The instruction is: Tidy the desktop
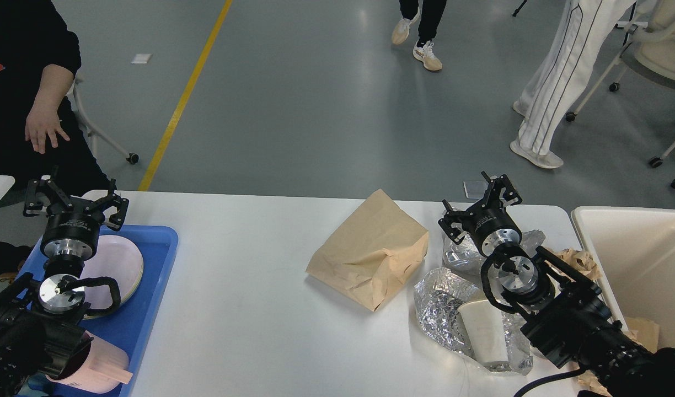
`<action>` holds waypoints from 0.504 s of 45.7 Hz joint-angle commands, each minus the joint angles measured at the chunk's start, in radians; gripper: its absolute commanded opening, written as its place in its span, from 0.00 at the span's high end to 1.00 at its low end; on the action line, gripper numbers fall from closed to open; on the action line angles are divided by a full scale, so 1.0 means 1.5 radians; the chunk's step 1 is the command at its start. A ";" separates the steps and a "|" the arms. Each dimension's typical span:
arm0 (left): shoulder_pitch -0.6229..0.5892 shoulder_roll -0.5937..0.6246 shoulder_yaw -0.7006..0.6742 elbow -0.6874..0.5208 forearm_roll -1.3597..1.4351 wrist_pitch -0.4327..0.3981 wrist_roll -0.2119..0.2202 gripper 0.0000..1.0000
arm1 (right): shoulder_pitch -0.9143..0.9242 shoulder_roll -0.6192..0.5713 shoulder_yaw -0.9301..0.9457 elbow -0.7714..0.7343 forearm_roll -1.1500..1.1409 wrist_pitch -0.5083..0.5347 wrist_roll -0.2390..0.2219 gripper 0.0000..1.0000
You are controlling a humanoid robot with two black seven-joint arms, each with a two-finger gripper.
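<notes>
White desktop (249, 309) holds litter — both grippers, left gripper (75, 199) and right gripper (481, 202), spread empty; pinch the paper bag (373, 251) by a crease (bin (635, 259) right).

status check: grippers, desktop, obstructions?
Left gripper open, right gripper open, both empty. Desktop cluttered: paper bag, foil. Nothing blocking.

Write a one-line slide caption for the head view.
Both claws, left and right, open above white desktop holding brown paper bag and crumpled foil.
</notes>
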 commanded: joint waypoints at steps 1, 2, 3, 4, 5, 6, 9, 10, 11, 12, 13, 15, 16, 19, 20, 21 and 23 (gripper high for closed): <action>0.000 0.000 0.000 0.000 0.000 0.001 0.000 0.04 | 0.006 0.004 0.001 0.004 0.000 0.000 -0.003 0.00; 0.000 0.000 0.000 0.000 0.000 0.000 0.000 0.04 | 0.009 0.003 0.001 0.006 0.000 -0.001 -0.003 0.00; -0.001 0.000 0.000 0.000 0.000 0.000 0.000 0.04 | 0.010 0.002 0.001 0.009 0.000 -0.001 -0.003 0.00; 0.000 0.000 0.000 0.000 0.000 0.000 0.000 0.04 | 0.012 0.000 0.001 0.011 0.000 -0.001 -0.003 0.00; 0.000 0.000 0.000 0.000 0.000 0.000 0.000 0.04 | 0.012 -0.002 0.002 0.012 0.001 -0.002 -0.003 0.00; 0.000 0.000 0.000 0.000 0.000 0.001 0.000 0.04 | 0.013 -0.003 0.004 0.012 0.001 -0.003 -0.003 0.00; 0.000 0.000 0.000 0.000 0.000 0.000 0.000 0.04 | 0.015 -0.003 0.007 0.012 0.001 -0.004 -0.003 0.00; 0.000 0.000 0.000 0.000 0.000 0.000 0.000 0.04 | 0.017 -0.004 0.007 0.011 0.001 -0.005 -0.003 0.00; -0.001 0.000 0.000 0.000 0.000 0.000 0.000 0.04 | 0.018 -0.004 0.007 0.010 0.001 -0.006 -0.003 0.00; 0.000 0.000 0.000 0.000 0.000 0.001 0.000 0.04 | 0.018 -0.004 0.007 0.010 0.001 -0.006 -0.003 0.00; -0.001 0.000 0.000 0.000 0.000 0.001 0.000 0.04 | 0.018 -0.004 0.007 0.010 0.001 -0.006 -0.003 0.00; -0.001 0.000 0.000 0.000 0.000 0.000 0.000 0.04 | 0.017 -0.005 0.007 0.009 0.001 -0.006 -0.003 0.00; -0.001 0.000 0.000 0.000 0.000 0.001 0.000 0.04 | 0.017 -0.005 0.007 0.008 0.001 -0.006 -0.003 0.00; -0.001 0.000 0.000 0.000 0.000 0.000 0.000 0.04 | 0.017 -0.007 0.009 0.001 0.002 -0.007 -0.003 0.00; 0.000 0.000 0.000 0.000 0.000 0.000 0.000 0.04 | 0.017 -0.009 0.009 0.001 0.003 -0.007 -0.004 0.00; -0.001 0.000 0.000 0.000 0.000 0.000 0.000 0.04 | 0.016 -0.009 0.009 0.000 0.005 -0.008 -0.004 0.00; -0.001 0.000 0.000 0.000 0.000 0.000 0.000 0.04 | 0.016 -0.009 0.010 -0.001 0.015 -0.010 -0.004 0.00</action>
